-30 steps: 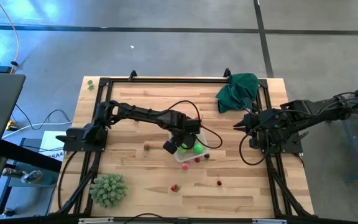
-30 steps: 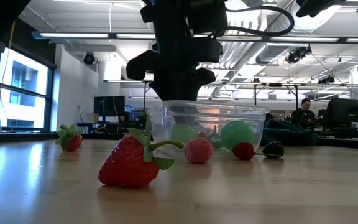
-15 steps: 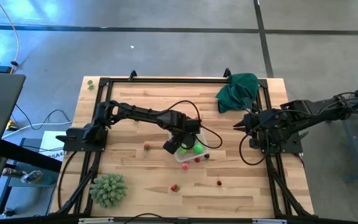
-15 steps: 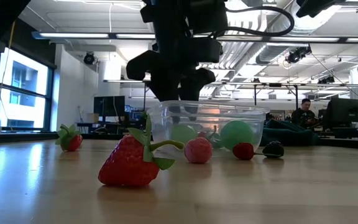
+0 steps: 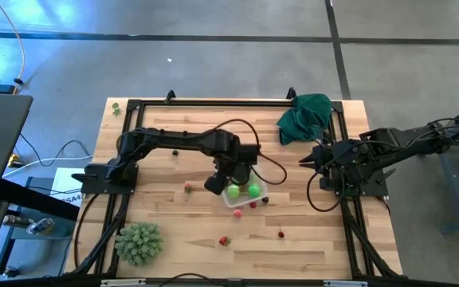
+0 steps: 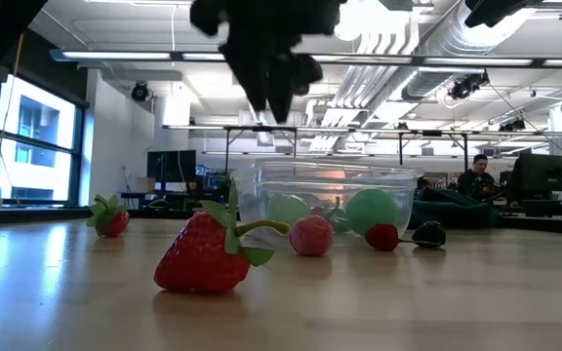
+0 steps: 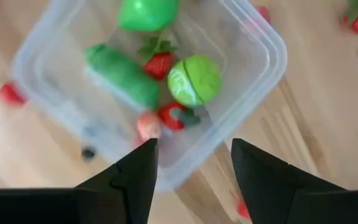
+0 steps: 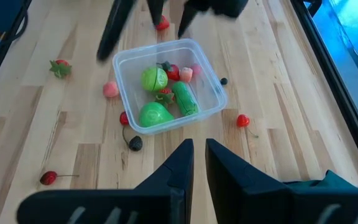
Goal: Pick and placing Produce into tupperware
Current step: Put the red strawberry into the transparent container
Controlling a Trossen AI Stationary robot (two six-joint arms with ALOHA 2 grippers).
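Several small toy fruits and vegetables (image 8: pixel 166 99) lie in the clear rectangular plastic tupperware (image 8: pixel 211 102) mid-worktop; the left tool (image 7: pixel 191 168) hovers above it, parted and empty, so next likely fetches a stray red strawberry (image 6: pixel 208 253); right tool (image 8: pixel 199 158) waits closed

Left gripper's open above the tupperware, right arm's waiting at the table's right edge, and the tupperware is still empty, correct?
Not empty. The right wrist view shows the tupperware already holding produce: green pieces and small red ones. The left gripper and right gripper are as you say.
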